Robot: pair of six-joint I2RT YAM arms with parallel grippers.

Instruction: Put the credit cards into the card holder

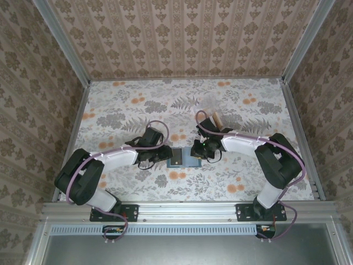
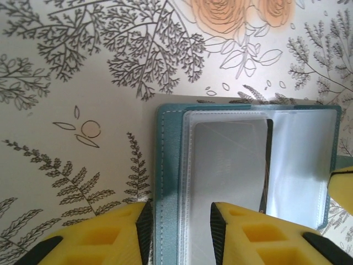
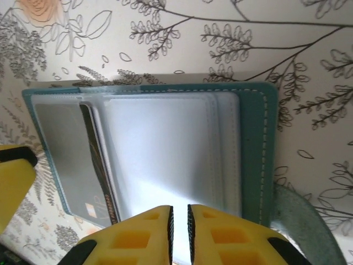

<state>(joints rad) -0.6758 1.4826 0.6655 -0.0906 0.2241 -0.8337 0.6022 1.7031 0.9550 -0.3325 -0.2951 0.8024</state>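
One camera sits high behind the arms (image 1: 118,158), looking down over the whole desk (image 1: 231,185). The wrist cameras peer down past the left claw (image 2: 179,221) and right claw (image 3: 179,221), very close, both onto the open card holder (image 2: 167,165) from opposite sides.

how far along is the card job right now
Done: one dark grey card sits in a pocket of the open card holder. In hand: nothing; the right end effector is over a pocket page, slightly open; the left end effector straddles the holder's edge, open. Still to go: tan and white cards on the table.

Left end effector (image 2: 181,223) straddles the card holder (image 2: 168,165) edge, perhaps touching.
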